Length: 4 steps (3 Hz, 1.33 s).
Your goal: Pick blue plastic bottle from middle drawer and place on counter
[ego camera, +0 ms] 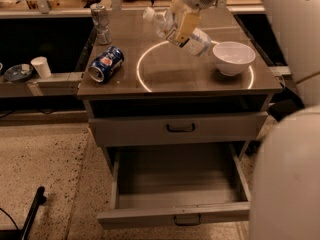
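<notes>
The blue soda can (106, 64) lies on its side at the left of the counter (175, 79); red-white-blue logo, but I can't read the lettering. The gripper (184, 24) is clamped around the blue plastic bottle (161, 23), holding it tilted over the circle, with the middle drawer (150, 214) open below. If it's let go at that angle, I reckon it rolls into the white bowl (233, 57). The bottle's label is unreadable too.

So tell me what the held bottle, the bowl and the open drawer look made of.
The blue plastic bottle, in the gripper above the counter: clear glossy plastic, see-through body, pale label. The bowl: white, smooth sheen, probably ceramic or hard plastic. The middle drawer: flat matte grey, probably painted metal.
</notes>
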Tool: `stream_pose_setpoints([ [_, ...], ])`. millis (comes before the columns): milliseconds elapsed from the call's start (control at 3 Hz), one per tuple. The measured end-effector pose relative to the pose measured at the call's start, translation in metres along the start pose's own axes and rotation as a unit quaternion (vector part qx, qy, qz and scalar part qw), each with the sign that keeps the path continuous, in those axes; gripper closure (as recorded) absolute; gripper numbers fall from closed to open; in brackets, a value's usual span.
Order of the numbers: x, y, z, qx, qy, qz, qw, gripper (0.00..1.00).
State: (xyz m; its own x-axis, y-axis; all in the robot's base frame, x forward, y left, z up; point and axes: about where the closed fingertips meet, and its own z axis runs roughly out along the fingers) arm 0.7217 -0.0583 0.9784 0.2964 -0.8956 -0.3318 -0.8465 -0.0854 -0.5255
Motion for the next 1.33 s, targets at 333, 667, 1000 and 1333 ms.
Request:
stream_pose_setpoints([
  [333, 0.027, -0.004, 0.026, -0.023, 0.043, 0.003, 0.9988, 0.74],
  [667, 0.035, 0.001, 0.075, -0.049, 0.073, 0.007, 0.9961, 0.51],
  [1000, 0.036, 0.004, 0.086, -0.057, 0.079, 0.007, 0.9952, 0.28],
  [1333, 0.036, 0.004, 0.087, -0.057, 0.079, 0.006, 0.9952, 0.04],
])
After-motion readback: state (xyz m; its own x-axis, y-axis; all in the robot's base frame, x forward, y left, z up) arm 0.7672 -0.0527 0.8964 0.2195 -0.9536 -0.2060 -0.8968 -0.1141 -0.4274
